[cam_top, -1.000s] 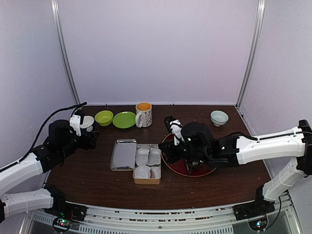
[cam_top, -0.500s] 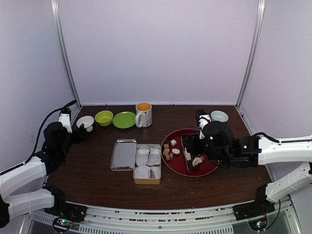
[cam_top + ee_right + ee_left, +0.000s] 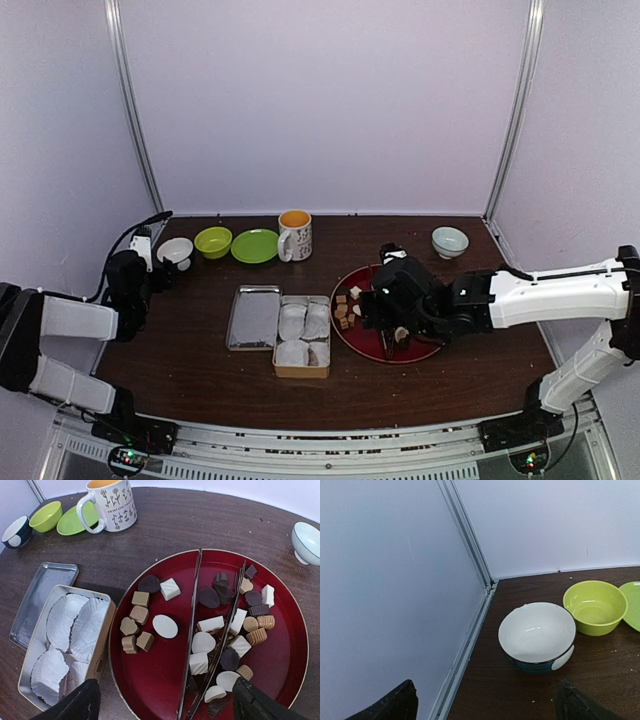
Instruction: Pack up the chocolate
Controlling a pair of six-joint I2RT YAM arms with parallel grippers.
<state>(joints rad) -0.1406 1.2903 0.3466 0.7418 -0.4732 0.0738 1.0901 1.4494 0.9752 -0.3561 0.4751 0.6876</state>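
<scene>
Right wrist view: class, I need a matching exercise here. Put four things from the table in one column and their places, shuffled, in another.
Column A
1. mug
2. tongs
3. paper liners
4. metal lid

Column B
a. lying on top of the chocolate
b. inside the tin
c. next to the green saucer
d. flat beside the tin

Pairs: 1-c, 2-a, 3-b, 4-d

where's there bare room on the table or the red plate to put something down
Bare: the table strip nearer than the tin; the back stretch between mug and pale bowl; the near-left of the plate, beside the tongs. Crowded: the plate's right half, chocolate packed around the tongs.
</scene>
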